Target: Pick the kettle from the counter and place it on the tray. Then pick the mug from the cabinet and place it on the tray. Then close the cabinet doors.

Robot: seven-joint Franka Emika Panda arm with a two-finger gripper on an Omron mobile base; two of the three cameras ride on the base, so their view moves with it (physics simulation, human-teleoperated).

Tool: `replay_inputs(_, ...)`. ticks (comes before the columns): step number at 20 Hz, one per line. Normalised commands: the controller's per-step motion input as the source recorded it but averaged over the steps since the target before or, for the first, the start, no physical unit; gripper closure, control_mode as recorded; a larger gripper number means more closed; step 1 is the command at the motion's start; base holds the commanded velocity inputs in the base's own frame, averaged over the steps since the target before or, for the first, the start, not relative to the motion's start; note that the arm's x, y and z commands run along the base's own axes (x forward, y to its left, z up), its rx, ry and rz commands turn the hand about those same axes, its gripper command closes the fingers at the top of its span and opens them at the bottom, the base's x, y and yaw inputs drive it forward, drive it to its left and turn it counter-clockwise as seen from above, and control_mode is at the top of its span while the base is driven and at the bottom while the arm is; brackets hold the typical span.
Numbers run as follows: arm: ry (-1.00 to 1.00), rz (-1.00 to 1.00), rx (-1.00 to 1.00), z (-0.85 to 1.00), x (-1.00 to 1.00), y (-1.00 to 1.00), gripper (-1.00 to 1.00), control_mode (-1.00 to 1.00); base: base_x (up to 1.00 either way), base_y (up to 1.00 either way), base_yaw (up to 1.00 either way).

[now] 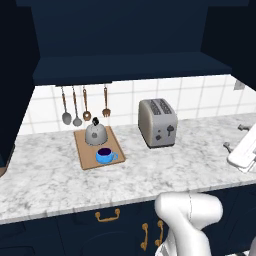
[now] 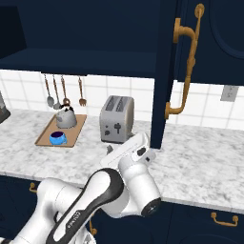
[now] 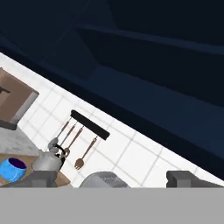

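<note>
The grey kettle (image 1: 95,134) stands at the back of the wooden tray (image 1: 85,152) on the marble counter (image 1: 60,180). In front of it the blue mug (image 1: 105,156) also rests on the tray. My gripper (image 1: 235,137) hovers open and empty above the counter's right end, far from the tray. In the hand view its fingertips (image 3: 186,178) stand wide apart, with the kettle (image 3: 48,161) and mug (image 3: 12,169) low on the left. The cabinet (image 1: 125,30) gapes dark above its shelf (image 1: 130,67). Its right door (image 2: 164,71) stands open, brass handle (image 2: 187,62) showing.
A silver toaster (image 1: 158,122) stands right of the tray, between it and my hand. Several utensils (image 1: 85,105) hang on the tiled wall behind the kettle. Navy drawers with brass handles (image 1: 107,215) run under the counter edge. The open door juts out above the counter's right part.
</note>
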Motion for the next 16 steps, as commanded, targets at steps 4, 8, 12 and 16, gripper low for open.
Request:
replay_inputs(4,-0.07,-0.1,0.0,0.2,-0.29,-0.69,-1.0,-1.0,0.0,0.0,0.0)
replay_inputs(8,-0.08,-0.06,0.0,0.26,-0.18,-0.66,-1.0,-1.0,0.0,0.0,0.0)
replay_inputs(12,-0.08,-0.04,0.0,0.21,-0.06,-0.56,-1.0,-1.0,0.0,0.0,0.0)
replay_inputs(16,-0.03,0.0,0.0,0.13,0.0,-0.35,-1.0,-1.0,0.0,0.0,0.0)
